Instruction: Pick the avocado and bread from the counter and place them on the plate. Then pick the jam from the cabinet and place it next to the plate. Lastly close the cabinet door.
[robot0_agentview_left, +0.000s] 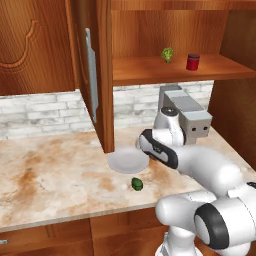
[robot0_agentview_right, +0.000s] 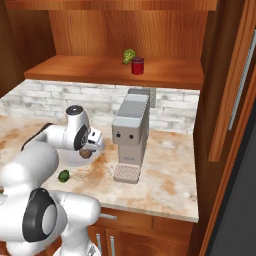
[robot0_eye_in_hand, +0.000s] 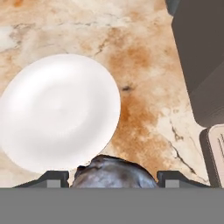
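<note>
Looking down through the hand camera, I see the gripper (robot0_eye_in_hand: 113, 177) with its two dark tips set partly apart and the bread (robot0_eye_in_hand: 113, 173), a mottled brown-grey lump, sitting between them and held. Just beyond it lies the plate (robot0_eye_in_hand: 59, 111), white and bare, with the bread hanging over its near rim. From the right base camera the bread (robot0_agentview_right: 87, 153) shows as a small brown lump under the white hand, above the plate (robot0_agentview_right: 70, 158), which is mostly hidden by the arm. On the left base camera the plate (robot0_agentview_left: 128, 161) rests on the counter (robot0_agentview_left: 55, 170), close below the open cabinet door (robot0_agentview_left: 97, 75). The avocado (robot0_agentview_left: 137, 184), a small dark green ball, sits on the counter just in front of the plate and apart from it; from the right side it (robot0_agentview_right: 63, 175) lies near the counter's front edge. A grey coffee machine (robot0_agentview_right: 131, 135) stands on the counter to the right of the plate, against the pale brick wall. Up in the cabinet (robot0_agentview_left: 165, 30), on the wooden shelf, the jam (robot0_agentview_left: 192, 62), a red jar, stands upright beside a yellow-green leafy item (robot0_agentview_left: 167, 54), the two near each other but not touching.
</note>
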